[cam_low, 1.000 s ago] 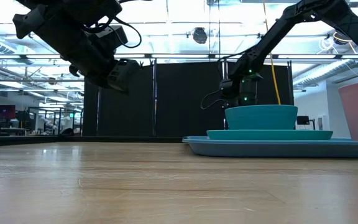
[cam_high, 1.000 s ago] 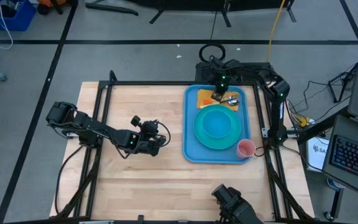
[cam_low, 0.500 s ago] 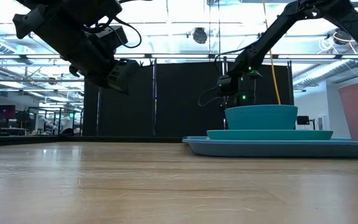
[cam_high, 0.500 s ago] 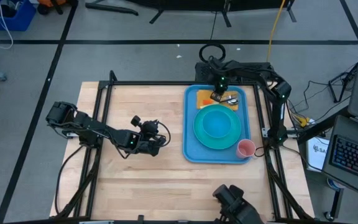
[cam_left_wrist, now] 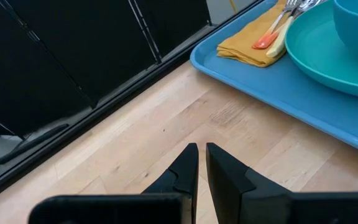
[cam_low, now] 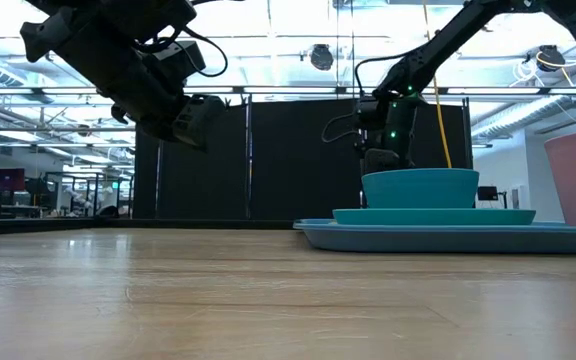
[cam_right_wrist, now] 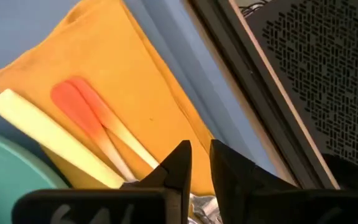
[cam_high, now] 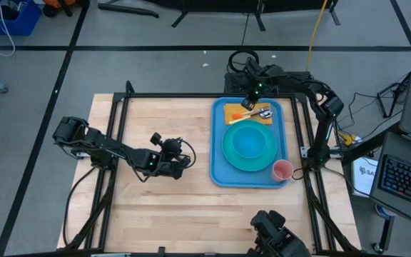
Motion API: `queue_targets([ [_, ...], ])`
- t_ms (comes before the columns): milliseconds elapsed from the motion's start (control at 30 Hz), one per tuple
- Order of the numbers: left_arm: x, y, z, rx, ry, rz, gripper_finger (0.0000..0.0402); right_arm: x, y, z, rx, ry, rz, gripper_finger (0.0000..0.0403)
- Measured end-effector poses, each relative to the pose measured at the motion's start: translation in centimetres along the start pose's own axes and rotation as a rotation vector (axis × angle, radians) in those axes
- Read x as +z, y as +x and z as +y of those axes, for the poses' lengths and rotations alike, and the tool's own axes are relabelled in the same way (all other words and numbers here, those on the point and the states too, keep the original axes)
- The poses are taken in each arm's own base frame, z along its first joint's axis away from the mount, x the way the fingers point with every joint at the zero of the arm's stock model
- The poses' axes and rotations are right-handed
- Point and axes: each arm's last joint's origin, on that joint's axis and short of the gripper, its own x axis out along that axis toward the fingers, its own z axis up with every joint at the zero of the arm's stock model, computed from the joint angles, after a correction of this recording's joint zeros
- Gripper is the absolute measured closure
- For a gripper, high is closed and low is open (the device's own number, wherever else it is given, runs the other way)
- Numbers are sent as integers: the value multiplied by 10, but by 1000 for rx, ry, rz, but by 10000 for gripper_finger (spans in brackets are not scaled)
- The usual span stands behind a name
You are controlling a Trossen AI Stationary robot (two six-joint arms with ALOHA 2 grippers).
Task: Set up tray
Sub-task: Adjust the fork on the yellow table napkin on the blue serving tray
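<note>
- Right gripper (cam_high: 248,104), fingers nearly together and grasping nothing, above yellow napkin (cam_high: 234,113) and cutlery (cam_right_wrist: 98,134).
- Blue tray (cam_high: 218,143) directly below, carrying turquoise plate (cam_high: 249,146).
- Left gripper (cam_high: 180,165) clenched, over bare table (cam_high: 155,207), well apart from tray.

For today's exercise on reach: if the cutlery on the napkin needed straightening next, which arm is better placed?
Probably the right. The right gripper, shut, hangs over the napkin at the tray's far end; the left gripper, shut, waits over bare table beside the tray.
</note>
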Motion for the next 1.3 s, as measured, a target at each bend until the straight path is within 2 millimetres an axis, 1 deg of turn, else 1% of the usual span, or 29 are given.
queue_targets([
  [167, 0, 0, 0, -7, -1, 5, 364, -5, 2, -6, 6, 57, 40, 367],
  [300, 0, 0, 0, -7, -3, 5, 364, -8, 1, -14, 3, 97, 31, 379],
  [433, 0, 0, 0, -7, -3, 5, 364, -12, -2, -23, 94, 191, 10, 376],
  [500, 0, 0, 0, -7, -3, 5, 364, -17, -2, -27, 154, 241, 19, 372],
  [600, 0, 0, 0, -7, 1, 5, 364, -23, -4, -33, 196, 287, 44, 365],
  [800, 0, 0, 0, -7, 5, 5, 364, -36, -6, -42, 209, 358, 122, 337],
  [1133, 0, 0, 0, -7, 5, 5, 364, -49, -9, -55, 217, 449, 185, 253],
  [1300, 0, 0, 0, -6, 5, 5, 364, -56, -11, -54, 235, 467, 249, 237],
])
